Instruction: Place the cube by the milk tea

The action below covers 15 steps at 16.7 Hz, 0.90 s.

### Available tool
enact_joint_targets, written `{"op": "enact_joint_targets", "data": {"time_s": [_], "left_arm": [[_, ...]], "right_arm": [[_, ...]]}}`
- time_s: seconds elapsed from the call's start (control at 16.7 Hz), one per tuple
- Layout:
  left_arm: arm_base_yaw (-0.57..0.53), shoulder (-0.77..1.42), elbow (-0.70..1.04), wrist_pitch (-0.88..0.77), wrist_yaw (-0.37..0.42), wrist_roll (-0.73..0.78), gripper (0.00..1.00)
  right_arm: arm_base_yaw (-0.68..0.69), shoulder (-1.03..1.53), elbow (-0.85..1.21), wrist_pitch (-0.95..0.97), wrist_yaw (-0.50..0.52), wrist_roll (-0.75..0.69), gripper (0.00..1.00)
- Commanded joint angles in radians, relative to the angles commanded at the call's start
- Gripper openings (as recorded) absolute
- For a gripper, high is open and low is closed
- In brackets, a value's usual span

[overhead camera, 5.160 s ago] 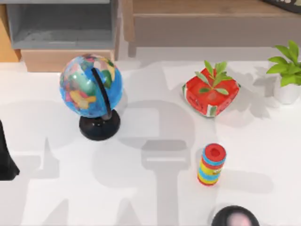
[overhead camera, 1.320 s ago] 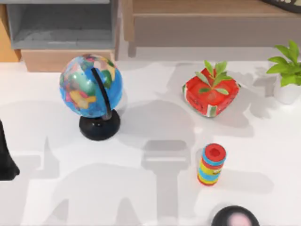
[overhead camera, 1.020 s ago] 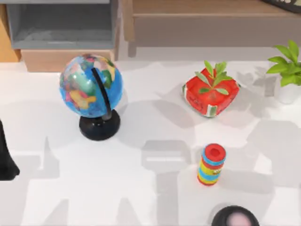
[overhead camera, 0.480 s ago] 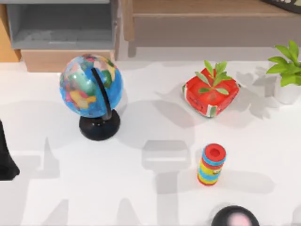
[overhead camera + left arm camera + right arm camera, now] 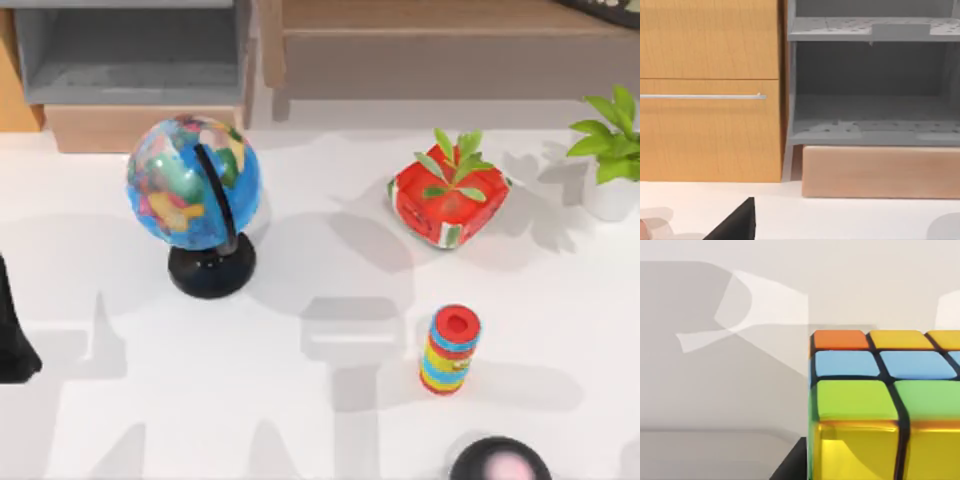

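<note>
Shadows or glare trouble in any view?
Top view: soft grey shadows cross the table between globe and ring stack. Right wrist view: glossy sheen on the yellow face of the tiled puzzle cube. Left wrist view: shaded shelf recess, no glare.

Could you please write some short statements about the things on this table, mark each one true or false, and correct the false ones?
1. The globe stands on a black base in the left half of the table. True.
2. The red cube carries a green leafy sprig on top. True.
3. The striped ring stack lies on its side. False: it stands upright.
4. The ring stack touches the red cube. False: they are apart, with bare table between them.
5. A potted plant stands at the table's right edge. True.
</note>
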<state>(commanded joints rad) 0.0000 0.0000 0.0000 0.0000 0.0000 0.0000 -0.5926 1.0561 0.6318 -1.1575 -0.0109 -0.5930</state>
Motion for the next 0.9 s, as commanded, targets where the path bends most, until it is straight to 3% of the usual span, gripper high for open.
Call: {"op": "enact_joint_targets", "data": {"time_s": [0.9], "left_arm": [[0.000, 0.000, 0.000, 0.000, 0.000, 0.000, 1.00]], "right_arm": [[0.031, -0.033, 0.004, 0.038, -0.020, -0.004, 0.00]]}}
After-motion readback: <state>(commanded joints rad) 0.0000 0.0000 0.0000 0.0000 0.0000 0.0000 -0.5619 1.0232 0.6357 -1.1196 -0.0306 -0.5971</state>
